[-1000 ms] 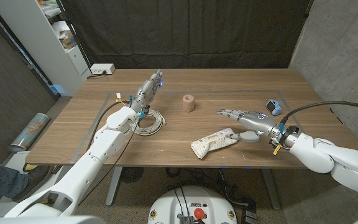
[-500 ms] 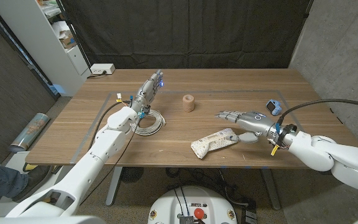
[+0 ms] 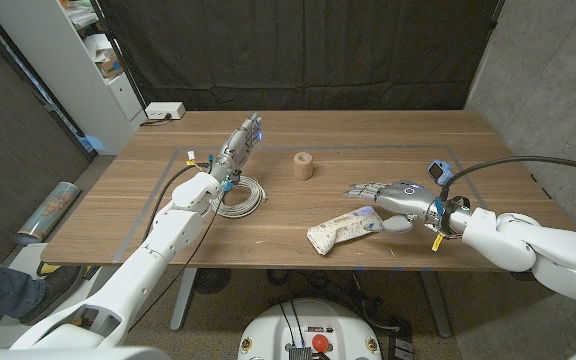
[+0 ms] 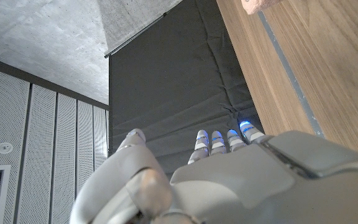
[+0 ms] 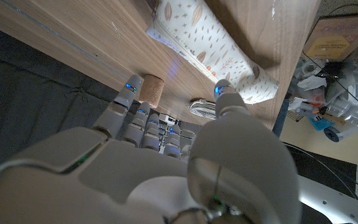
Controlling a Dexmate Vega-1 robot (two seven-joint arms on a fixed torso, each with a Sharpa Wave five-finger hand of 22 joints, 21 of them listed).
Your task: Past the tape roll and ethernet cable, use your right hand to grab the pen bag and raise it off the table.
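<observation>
Right hand (image 3: 393, 196) hovers open just beside the pen bag (image 3: 343, 229), fingers spread beside the bag's nearer end and the thumb (image 3: 400, 224) low alongside it. In the right wrist view the right hand's fingers (image 5: 124, 99) reach beside the patterned bag (image 5: 204, 50) while the thumb tip (image 5: 224, 93) sits close to the bag's end; whether it touches cannot be told. Nothing is gripped.

The bag, a pale pouch with a leaf pattern, lies flat on the wooden worktop (image 3: 368, 135). Beyond the bag, toward the middle of the worktop, stands a small tan tape roll (image 3: 304, 165). Well apart from the bag, on the robot's left, lies a coiled pale cable (image 3: 239, 197). A small blue object (image 3: 438, 171) sits on the far side of the right hand from the bag.

Left hand (image 3: 240, 142) is raised by the cable with fingers straight and apart, holding nothing.

Judging progress: the reach looks nearly complete, but the grasp is not made and the bag is not yet lifted. Closing the fingers and raising remain.
</observation>
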